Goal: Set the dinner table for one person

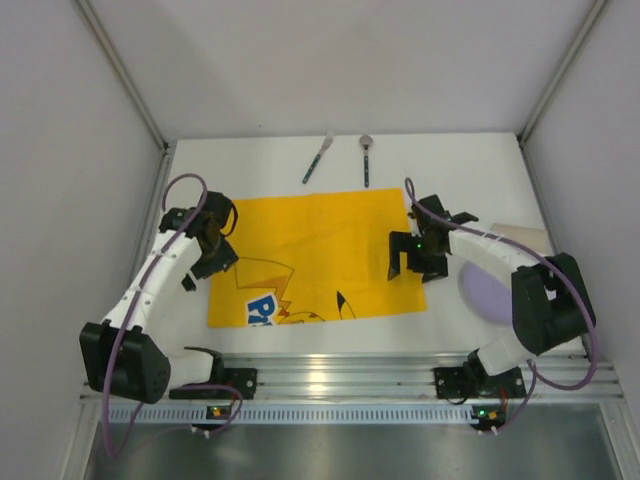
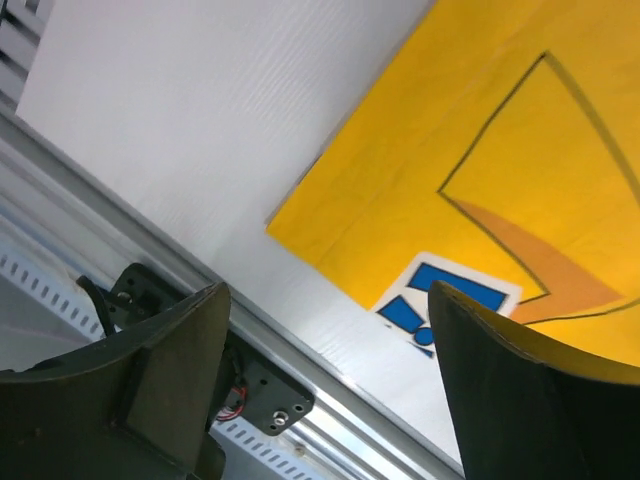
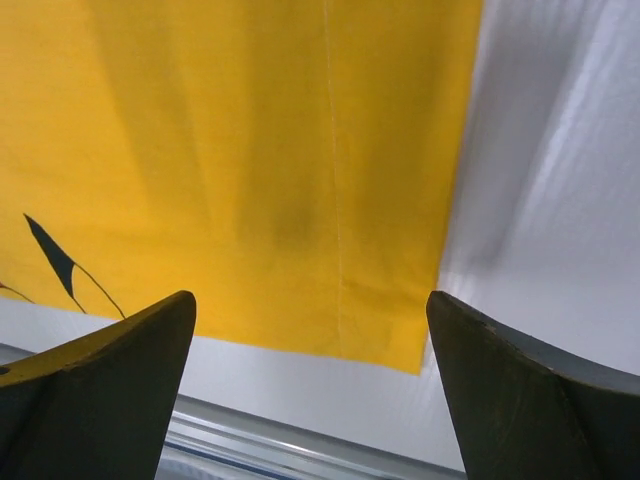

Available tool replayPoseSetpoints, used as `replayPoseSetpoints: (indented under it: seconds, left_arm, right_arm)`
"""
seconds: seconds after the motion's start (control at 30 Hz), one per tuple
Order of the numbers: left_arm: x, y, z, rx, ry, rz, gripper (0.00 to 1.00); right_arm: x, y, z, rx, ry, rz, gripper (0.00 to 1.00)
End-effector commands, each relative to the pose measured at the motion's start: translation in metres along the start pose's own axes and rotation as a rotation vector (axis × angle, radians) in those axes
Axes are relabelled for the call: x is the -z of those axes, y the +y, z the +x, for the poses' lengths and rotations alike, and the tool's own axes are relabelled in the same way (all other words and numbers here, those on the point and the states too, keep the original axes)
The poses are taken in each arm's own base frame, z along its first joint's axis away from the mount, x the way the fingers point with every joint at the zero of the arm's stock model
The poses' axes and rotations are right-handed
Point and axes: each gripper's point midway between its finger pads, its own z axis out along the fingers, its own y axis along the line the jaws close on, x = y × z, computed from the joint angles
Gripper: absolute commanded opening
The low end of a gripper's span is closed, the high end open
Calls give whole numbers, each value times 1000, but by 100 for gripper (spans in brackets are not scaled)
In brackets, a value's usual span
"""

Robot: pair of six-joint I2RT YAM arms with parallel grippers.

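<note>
The white dinner table (image 1: 250, 165) carries a yellow printed placemat (image 1: 330, 250) spread flat in its middle. My left gripper (image 1: 208, 256) hangs open and empty over the mat's left edge; its wrist view shows the mat's near left corner (image 2: 470, 160) and bare table (image 2: 180, 120) between the jaws (image 2: 325, 385). My right gripper (image 1: 408, 262) hangs open and empty over the mat's right edge; its wrist view shows the near right corner (image 3: 300, 180) and white table (image 3: 550, 200) below the jaws (image 3: 310, 390).
A blue-handled utensil (image 1: 318, 158) and a spoon (image 1: 366, 160) lie at the back of the table. A lilac plate (image 1: 484, 290) sits right, partly under the right arm, with a beige flat item (image 1: 527, 236) behind. The ribbed aluminium rail (image 1: 340, 372) runs along the near edge.
</note>
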Motion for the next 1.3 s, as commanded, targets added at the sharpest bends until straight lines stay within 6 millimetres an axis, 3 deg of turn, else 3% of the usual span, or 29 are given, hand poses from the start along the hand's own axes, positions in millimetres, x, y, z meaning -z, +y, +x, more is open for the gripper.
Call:
replayPoseSetpoints:
  seconds: [0.0, 0.03, 0.07, 0.2, 0.23, 0.3, 0.33, 0.37, 0.4, 0.43, 0.47, 0.67, 0.73, 0.77, 0.8, 0.83, 0.87, 0.9, 1.0, 1.07, 1.17, 1.27]
  left_arm:
    - [29, -9, -31, 34, -78, 69, 86]
    - [32, -17, -38, 14, -89, 95, 86]
    - [39, -28, -48, 12, -108, 139, 85]
    - [43, -102, -79, -65, -150, 364, 81]
    - [34, -128, -89, -108, -169, 393, 81]
    - [45, -174, -108, -197, -219, 492, 81]
    - [26, -204, -111, -239, -210, 499, 81]
    - [46, -230, -129, -255, -254, 576, 81]
    - [48, -249, -132, -286, -266, 601, 82]
    - [25, -276, -132, -323, -251, 601, 82]
    - [44, -300, -148, -319, -289, 684, 81]
    - [21, -406, -186, -305, -429, 850, 83]
    - [27, -431, -198, -339, -495, 915, 83]
    - [13, -449, -190, -366, -483, 955, 84]
    - [4, -458, -188, -375, -480, 968, 85]
    - [13, -466, -198, -366, -513, 994, 85]
    - [7, -471, -198, -366, -515, 997, 86]
    - [-18, -480, -188, -375, -487, 985, 86]
    - [-30, -491, -177, -407, -461, 1014, 88]
    - [-52, -488, -167, -416, -427, 957, 86]
    - [-70, -486, -156, -439, -385, 926, 77]
    - [-85, -479, -154, -453, -381, 860, 56]
  right_arm:
    - [59, 0, -32, 67, -158, 59, 100]
    - [71, 3, -39, 79, -195, 51, 100]
    - [96, 11, -52, 97, -278, 37, 100]
    - [146, 25, -77, 128, -433, 12, 100]
    - [154, 27, -80, 130, -445, 13, 100]
    - [160, 26, -81, 127, -449, 23, 100]
    - [161, 25, -77, 124, -448, 23, 100]
    - [160, 26, -75, 119, -442, 12, 100]
    - [161, 28, -71, 120, -432, -1, 100]
    - [160, 30, -64, 130, -411, -24, 100]
    - [159, 37, -57, 141, -388, -71, 100]
    - [148, 20, -26, 64, -360, -47, 100]
    - [140, 14, -16, 32, -319, -26, 100]
    - [138, 12, -13, 21, -309, -20, 100]
    - [135, 11, -11, 10, -295, -15, 100]
    - [131, 10, -8, -3, -279, -12, 100]
    - [129, 10, -7, -12, -270, -9, 100]
    - [128, 9, -7, -15, -262, -1, 100]
    - [126, 10, -14, -27, -243, 16, 100]
    - [125, 13, -22, -27, -232, 23, 100]
    - [122, 19, -35, -26, -225, 22, 100]
    - [118, 23, -45, -9, -207, 22, 100]
